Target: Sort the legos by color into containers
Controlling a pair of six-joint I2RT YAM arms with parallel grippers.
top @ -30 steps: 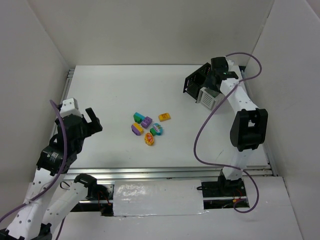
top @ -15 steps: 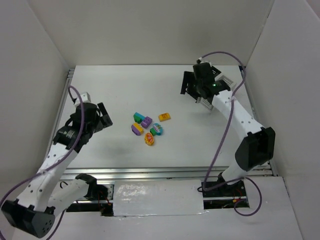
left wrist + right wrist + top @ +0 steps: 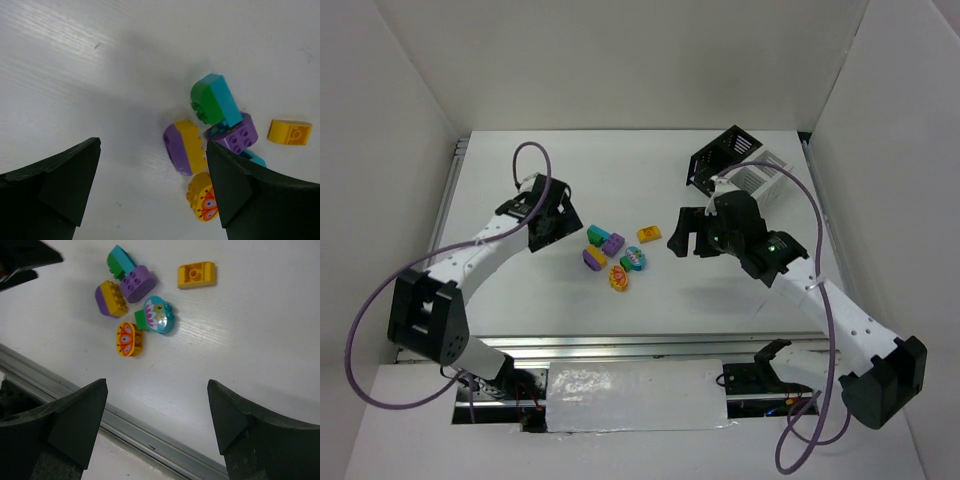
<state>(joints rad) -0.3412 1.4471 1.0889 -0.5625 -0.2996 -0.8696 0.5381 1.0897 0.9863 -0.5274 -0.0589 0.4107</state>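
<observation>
— What has changed since a second ago?
— Both my arms have swung in. The left gripper was out by the near left edge of the table. Now it sits just left of the legos. The right gripper has come away from the bins at the far right and hangs just right of the pile. The legos themselves haven't moved.
— Anything you can't make out?
— I can't see inside the black bin or the white bin. They stand touching, and my right arm covers part of the white one. From the left wrist the teal oval is mostly behind the right-hand finger.
— And the fingers?
— Spread wide on both, nothing pinched. On the left wrist camera the yellow-purple brick shows between my two fingers, with the teal-green brick beyond it. The tips don't touch the table. On the right wrist camera all six bricks lie ahead of the open fingers, with the orange brick apart from the rest and the red-yellow oval nearest me
</observation>
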